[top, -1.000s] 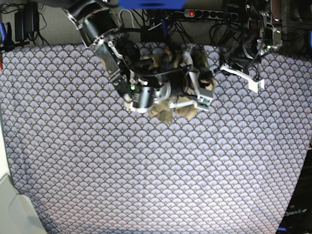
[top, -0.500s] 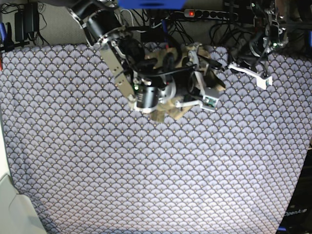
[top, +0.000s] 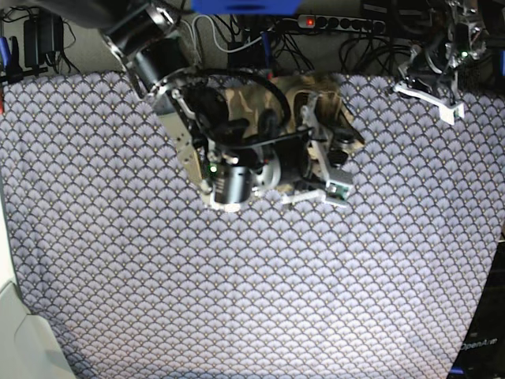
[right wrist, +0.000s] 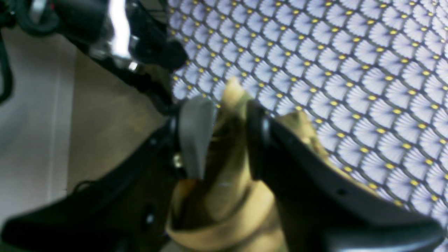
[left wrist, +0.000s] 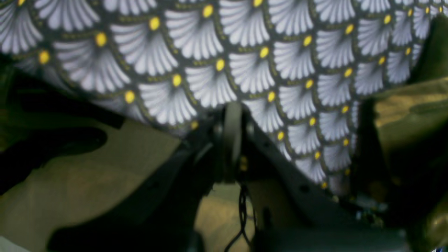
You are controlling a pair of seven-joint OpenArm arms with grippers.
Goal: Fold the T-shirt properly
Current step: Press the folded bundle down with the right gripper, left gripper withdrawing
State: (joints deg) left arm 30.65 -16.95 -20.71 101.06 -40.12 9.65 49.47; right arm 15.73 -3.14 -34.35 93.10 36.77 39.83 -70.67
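A purple-grey cloth [top: 260,292] printed with fan scales and yellow dots spreads beneath the claws; a power strip [top: 339,22] and tangled cables [top: 237,39] lie beyond them.

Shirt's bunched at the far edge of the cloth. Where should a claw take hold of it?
My judgement: grip the T-shirt at a loose outer fold, coming from above on the near side. It lies crumpled in a heap on the patterned cloth, so no flat hem shows. The right claw already has a tan fold between its fingers.

Patterned cloth [top: 237,300] lies bare toward the near edge (wide passage); right arm [top: 197,110] crowds T-shirt [top: 319,99]
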